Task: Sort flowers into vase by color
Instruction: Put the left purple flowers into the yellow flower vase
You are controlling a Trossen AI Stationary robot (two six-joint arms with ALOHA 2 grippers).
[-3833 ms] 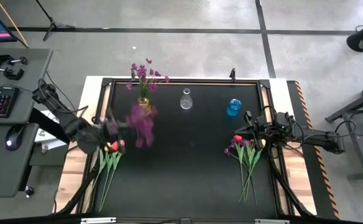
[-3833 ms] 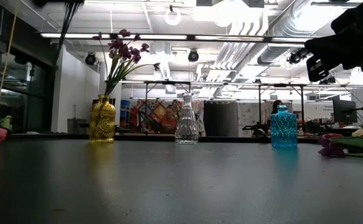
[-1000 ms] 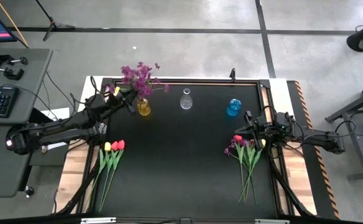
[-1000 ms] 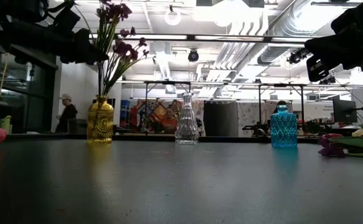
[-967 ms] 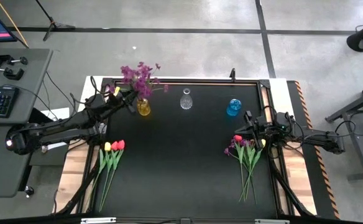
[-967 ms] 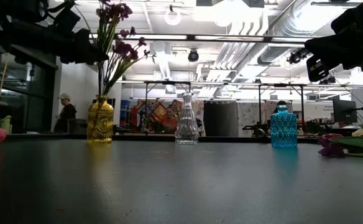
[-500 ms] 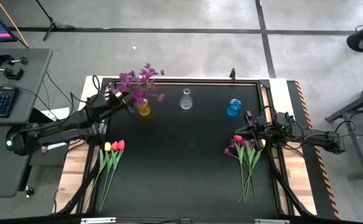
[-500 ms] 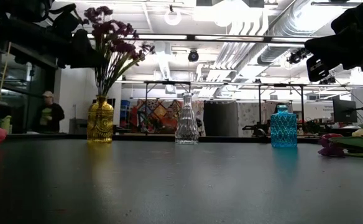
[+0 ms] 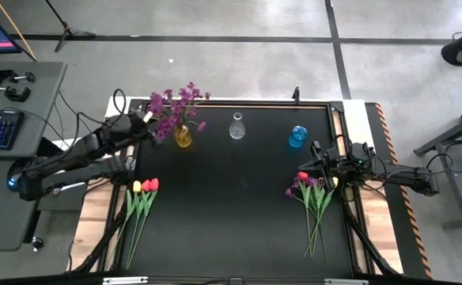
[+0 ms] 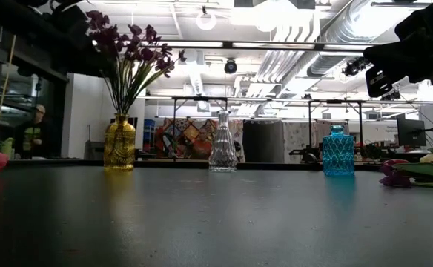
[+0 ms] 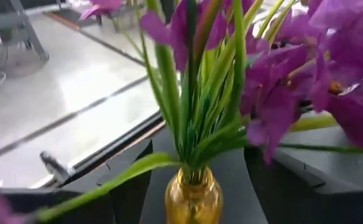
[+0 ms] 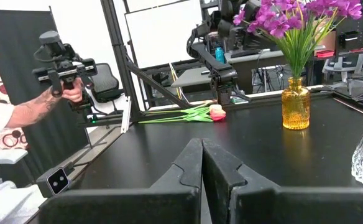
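Purple sprays (image 9: 174, 107) stand with their stems in the yellow vase (image 9: 183, 138) at the table's far left; they also show in the low view (image 10: 127, 52) and close up in the left wrist view (image 11: 275, 74). My left gripper (image 9: 144, 120) is open just left of the blooms and touches nothing. A clear vase (image 9: 236, 127) and a blue vase (image 9: 297, 136) stand empty along the far edge. Yellow and red tulips (image 9: 140, 202) lie at the left. A mixed pile (image 9: 316, 198) lies at the right. My right gripper (image 9: 314, 164) is shut and empty above its heads.
The table's raised frame (image 9: 239, 102) runs along the far edge behind the vases. The black mat (image 9: 231, 206) between the two flower piles is bare. A person (image 10: 31, 133) stands beyond the table's left side, and a hand with a controller (image 12: 63, 74) shows in the right wrist view.
My left gripper has drawn back from the yellow vase toward the table's left edge. The purple spray that my left gripper was carrying now stands among the other purple sprays in the vase, apart from the gripper.
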